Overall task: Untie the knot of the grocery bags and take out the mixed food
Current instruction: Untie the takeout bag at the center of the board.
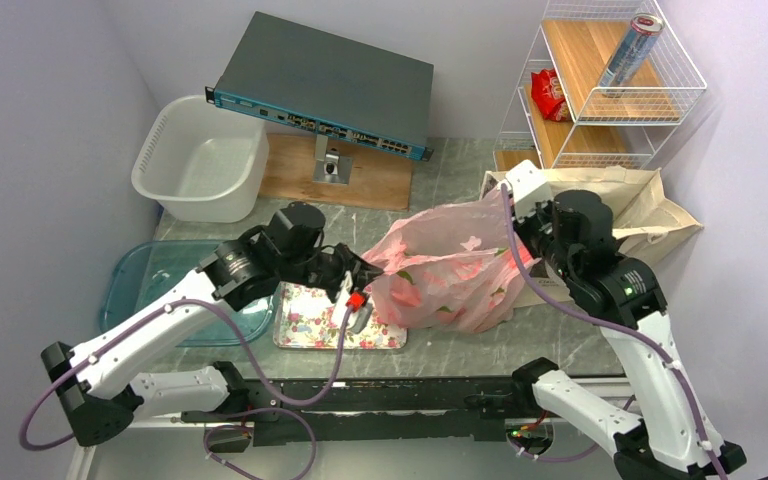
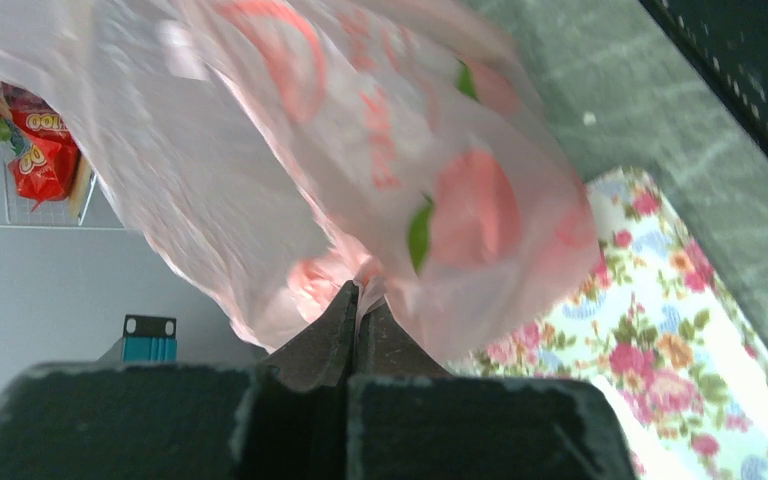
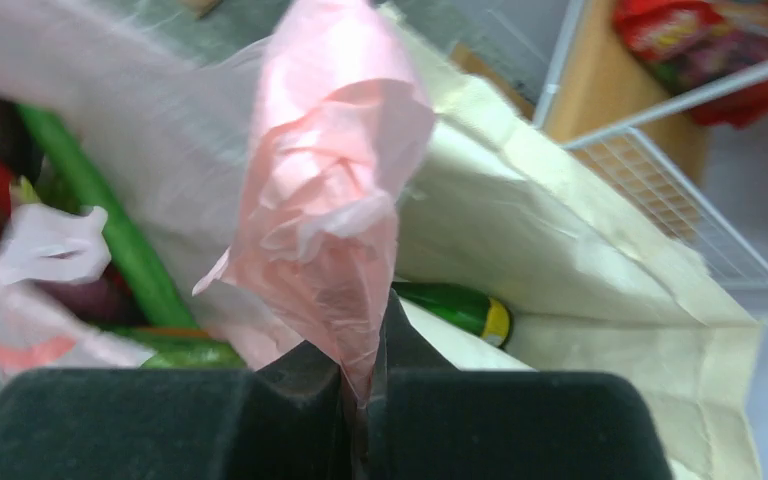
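Observation:
The thin pink plastic bag (image 1: pixel 450 265) lies mid-table, stretched between both grippers. My left gripper (image 1: pixel 365 270) is shut on the bag's left end, as the left wrist view shows (image 2: pixel 358 300). My right gripper (image 1: pixel 508 228) is shut on a bunched pink flap (image 3: pixel 330 180) at the bag's right end. Through the bag's mouth I see a long green vegetable (image 3: pixel 110 230) and dark and red pieces. The beige canvas tote (image 1: pixel 650 205) lies behind the right gripper, with a green glass bottle (image 3: pixel 460 305) in it. No tied knot shows.
A floral tray (image 1: pixel 310 320) sits under the bag's left end. A teal tray (image 1: pixel 150 285) and a white basin (image 1: pixel 200 160) are on the left. A network switch (image 1: pixel 325 85) stands at the back. A wire rack (image 1: pixel 610 90) holds a can (image 1: pixel 632 48) and a red packet (image 1: pixel 548 95).

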`<state>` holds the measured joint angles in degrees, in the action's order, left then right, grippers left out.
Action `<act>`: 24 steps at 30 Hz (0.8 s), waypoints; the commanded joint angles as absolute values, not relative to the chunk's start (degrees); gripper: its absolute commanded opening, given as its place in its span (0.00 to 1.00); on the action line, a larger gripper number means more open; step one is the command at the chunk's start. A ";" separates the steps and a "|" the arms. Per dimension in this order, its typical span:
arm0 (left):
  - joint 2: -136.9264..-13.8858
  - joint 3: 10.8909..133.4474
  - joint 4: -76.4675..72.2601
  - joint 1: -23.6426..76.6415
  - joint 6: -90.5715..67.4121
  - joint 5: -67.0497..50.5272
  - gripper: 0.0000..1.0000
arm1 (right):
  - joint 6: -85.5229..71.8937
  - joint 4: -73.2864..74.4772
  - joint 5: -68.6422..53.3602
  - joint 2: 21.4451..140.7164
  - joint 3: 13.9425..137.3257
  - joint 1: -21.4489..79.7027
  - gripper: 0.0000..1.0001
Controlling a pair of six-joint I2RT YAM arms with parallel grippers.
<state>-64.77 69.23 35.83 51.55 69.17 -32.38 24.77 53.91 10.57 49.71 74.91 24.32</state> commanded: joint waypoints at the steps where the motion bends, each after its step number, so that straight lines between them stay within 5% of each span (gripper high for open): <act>1: -59.31 65.45 46.71 48.65 81.31 -32.76 0.00 | 23.58 47.96 24.96 46.55 77.93 24.26 0.05; 11: -61.60 64.46 54.84 43.71 93.93 -29.06 0.00 | 20.69 45.25 29.44 46.12 77.16 24.30 0.00; 19: -73.64 89.12 47.44 43.45 68.11 -38.92 0.00 | 17.10 42.27 20.66 51.10 85.31 24.25 0.00; 24: -67.79 73.72 49.96 47.78 80.59 -34.01 0.00 | 13.31 45.07 6.14 47.01 83.24 24.25 0.00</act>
<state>-72.79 84.36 44.49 44.80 74.94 -33.74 17.41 47.62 15.68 51.22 83.13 24.40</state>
